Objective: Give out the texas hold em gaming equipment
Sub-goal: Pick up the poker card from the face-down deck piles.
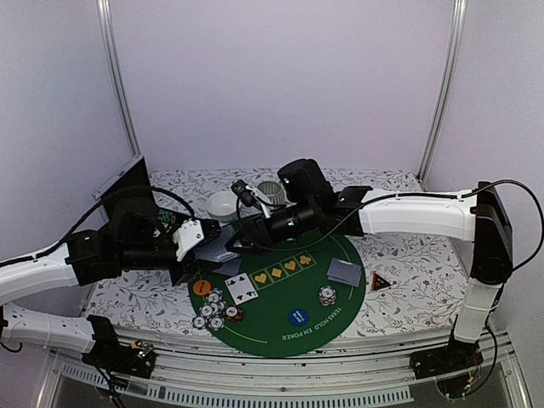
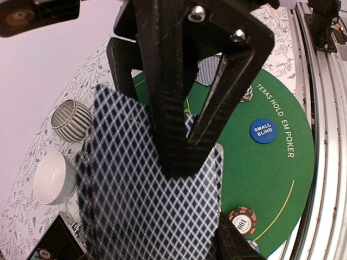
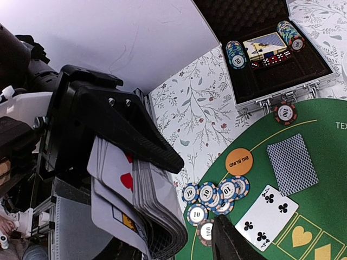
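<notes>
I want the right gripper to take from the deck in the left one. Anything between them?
Nothing visible does. In the right wrist view the deck sits right beside the right gripper, under the left gripper's finger, with no object in between. The left gripper holds the deck.

The deck (image 2: 135, 216) sits between the fingers of the left pincer (image 2: 206, 201), the right pincer (image 3: 196, 196) just beside it on the right. Below them, on the mat (image 1: 263, 333), lie the big-blind disc (image 1: 201, 287), chip cluster (image 1: 214, 311) and face-up card (image 1: 241, 287). Right of both pincers lie face-down cards (image 1: 344, 272), a chip stack (image 1: 327, 295) and the small-blind disc (image 1: 297, 317); the triangle (image 1: 380, 281) lies just off the mat's rim. Behind the pincers stand a bowl (image 1: 223, 204) and, rightward, a second bowl (image 1: 270, 189); left stands the case (image 1: 127, 191).
</notes>
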Motion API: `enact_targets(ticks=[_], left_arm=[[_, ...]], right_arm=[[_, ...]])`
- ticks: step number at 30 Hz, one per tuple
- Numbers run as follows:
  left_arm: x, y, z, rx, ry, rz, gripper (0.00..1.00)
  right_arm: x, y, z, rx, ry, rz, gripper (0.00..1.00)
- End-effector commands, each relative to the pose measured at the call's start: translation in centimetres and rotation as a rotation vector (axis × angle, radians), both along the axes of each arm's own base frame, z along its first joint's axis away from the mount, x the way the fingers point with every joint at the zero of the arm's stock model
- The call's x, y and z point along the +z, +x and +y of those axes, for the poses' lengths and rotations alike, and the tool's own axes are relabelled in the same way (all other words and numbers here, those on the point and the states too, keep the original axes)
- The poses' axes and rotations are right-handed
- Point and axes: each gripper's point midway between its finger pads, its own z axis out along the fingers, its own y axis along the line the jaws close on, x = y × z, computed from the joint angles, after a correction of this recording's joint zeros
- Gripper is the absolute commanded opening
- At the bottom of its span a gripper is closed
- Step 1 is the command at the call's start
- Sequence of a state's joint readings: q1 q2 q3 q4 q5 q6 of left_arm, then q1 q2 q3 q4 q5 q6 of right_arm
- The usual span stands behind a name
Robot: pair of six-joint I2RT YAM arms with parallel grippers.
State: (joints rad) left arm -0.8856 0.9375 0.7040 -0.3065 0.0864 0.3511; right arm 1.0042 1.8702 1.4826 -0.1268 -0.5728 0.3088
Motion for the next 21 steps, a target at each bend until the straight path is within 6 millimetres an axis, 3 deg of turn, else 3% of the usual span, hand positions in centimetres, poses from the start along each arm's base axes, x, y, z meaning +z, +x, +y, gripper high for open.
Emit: enact_targets(ticks=[1,13,21], left_arm=[[0.8,0.1,-0.3,-0.004,-0.023,-0.006,0.43],[0.5,0.3,-0.2,0.005,-0.014,-0.006,0.43],[0.5,0.3,-0.2,0.005,-0.013,-0.005,0.43]], right_arm=[[1.5,0.4,-1.3,-0.032,0.001,-0.033,0.44],[2.2,-0.1,-2.0,-0.026,-0.009,-0.034,0.2],[2.7,-0.2,-2.9,-0.042,-0.028,-0.05,0.12]])
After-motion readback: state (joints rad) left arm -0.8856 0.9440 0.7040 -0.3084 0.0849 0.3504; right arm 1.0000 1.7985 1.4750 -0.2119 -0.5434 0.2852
